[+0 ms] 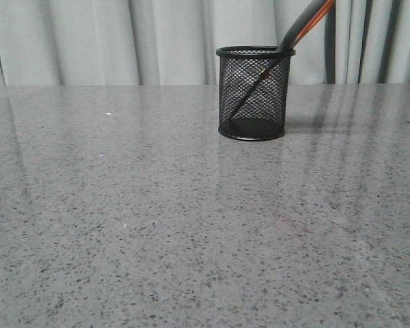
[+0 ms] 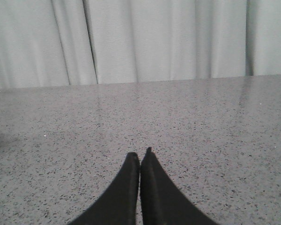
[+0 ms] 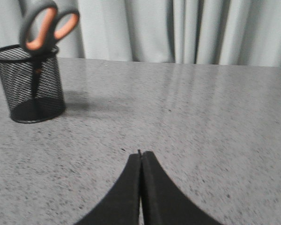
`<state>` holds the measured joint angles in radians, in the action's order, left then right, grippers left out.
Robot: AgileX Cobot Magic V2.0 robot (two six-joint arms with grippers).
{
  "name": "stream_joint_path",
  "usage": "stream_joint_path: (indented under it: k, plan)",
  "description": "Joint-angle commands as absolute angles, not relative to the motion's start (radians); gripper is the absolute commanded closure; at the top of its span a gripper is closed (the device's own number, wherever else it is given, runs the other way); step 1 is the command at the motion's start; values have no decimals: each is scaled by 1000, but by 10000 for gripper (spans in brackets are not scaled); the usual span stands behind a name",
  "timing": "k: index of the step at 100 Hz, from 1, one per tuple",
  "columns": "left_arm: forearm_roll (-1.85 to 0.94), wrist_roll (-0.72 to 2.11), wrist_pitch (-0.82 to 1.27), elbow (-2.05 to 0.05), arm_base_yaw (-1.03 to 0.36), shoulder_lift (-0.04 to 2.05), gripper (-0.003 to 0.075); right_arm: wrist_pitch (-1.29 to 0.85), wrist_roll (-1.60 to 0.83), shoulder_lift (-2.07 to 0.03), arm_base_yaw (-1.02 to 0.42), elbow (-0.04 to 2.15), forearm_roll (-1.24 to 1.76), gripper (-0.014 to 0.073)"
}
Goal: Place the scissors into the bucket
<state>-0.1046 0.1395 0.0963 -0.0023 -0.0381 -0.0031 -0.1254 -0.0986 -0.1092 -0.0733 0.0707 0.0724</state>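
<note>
The bucket [image 1: 253,93] is a black wire-mesh cup standing upright on the grey speckled table, right of centre and far back in the front view. The scissors [image 1: 304,26] stand in it blades down, leaning right, with the grey and orange handles above the rim. Both show in the right wrist view, the bucket [image 3: 32,84] with the scissors' handles [image 3: 47,26] sticking out. My right gripper [image 3: 140,153] is shut and empty, apart from the bucket, over bare table. My left gripper [image 2: 140,153] is shut and empty over bare table. Neither gripper shows in the front view.
The grey speckled table [image 1: 157,219] runs back to pale pleated curtains [image 1: 123,41]. The bucket casts a shadow [image 3: 93,105] on the table beside it.
</note>
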Motion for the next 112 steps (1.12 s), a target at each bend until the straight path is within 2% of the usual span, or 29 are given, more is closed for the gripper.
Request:
stream_joint_path:
  k: [1,10,33,112]
  plan:
    - [-113,130,18,26,-35,-30,741,-43,-88,-43,-38,39,57,659]
    - [-113,130,18,26,-35,-30,741,-40,-88,37,-23,-23,57,659]
    - [-113,130,18,26,-35,-28,741,-126,-84,32,-23,-27,32,659]
    - [-113,130,18,26,-35,-28,741,-123,-84,32,-23,-27,18,659]
